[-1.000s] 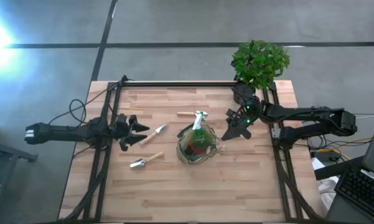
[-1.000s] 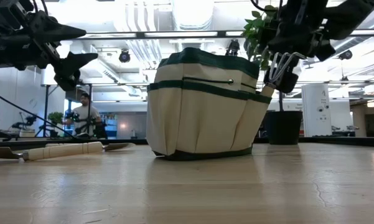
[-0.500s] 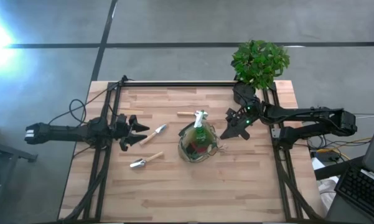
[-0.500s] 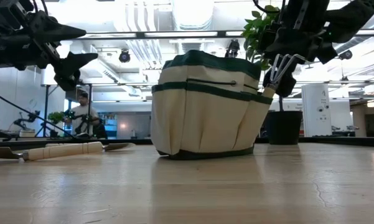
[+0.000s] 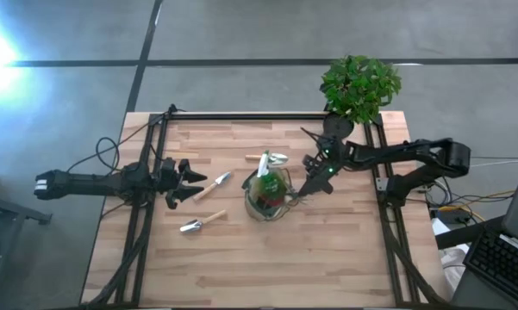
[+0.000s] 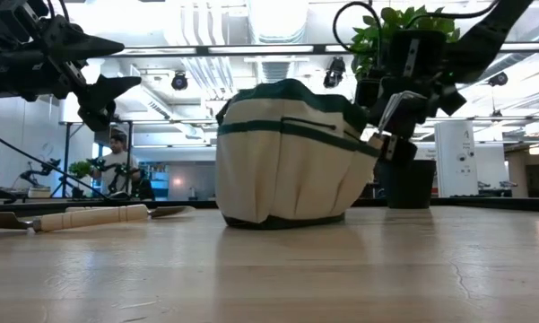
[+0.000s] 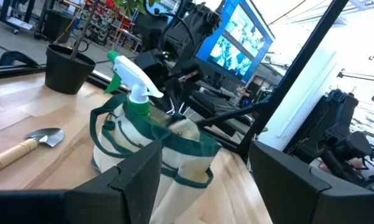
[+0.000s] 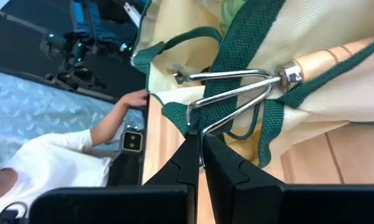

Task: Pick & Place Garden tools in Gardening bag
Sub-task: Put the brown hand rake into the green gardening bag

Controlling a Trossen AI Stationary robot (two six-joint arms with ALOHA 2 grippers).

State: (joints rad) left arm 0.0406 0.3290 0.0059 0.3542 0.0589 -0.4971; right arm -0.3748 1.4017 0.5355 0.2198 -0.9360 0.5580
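The gardening bag (image 5: 267, 195), cream cloth with green trim (image 6: 287, 152), stands mid-table with a green-and-white spray bottle (image 7: 129, 78) sticking out of it. My right gripper (image 5: 315, 179) is at the bag's right side, shut on a metal fork with a wooden handle (image 8: 236, 87). Two trowels (image 5: 211, 187) (image 5: 202, 225) lie flat on the table left of the bag. A further wooden handle (image 5: 257, 158) lies behind the bag. My left gripper (image 5: 188, 182) hangs open at the table's left, pointing level at the bag. My right gripper pinches the fork's bent prong tips (image 8: 193, 119) between its two shut fingers. It comes from the table's right, slanting down. The fork's wooden handle (image 8: 327, 57) runs away from the fingers into a side pocket of the bag, behind a green strap, clear of the table.
A potted green plant (image 5: 359, 86) in a black pot (image 6: 408, 184) stands at the table's far right corner, just behind my right arm. A person's hand and white sleeve (image 8: 87, 146) show beyond the table. A black frame (image 5: 241, 116) runs around the table's edges.
My right gripper has gone down and toward the table's left with the fork, tipping further downward. The fork's handle has gone deeper into the bag's side pocket. The bag has been pushed a little to the left and its right side dented in.
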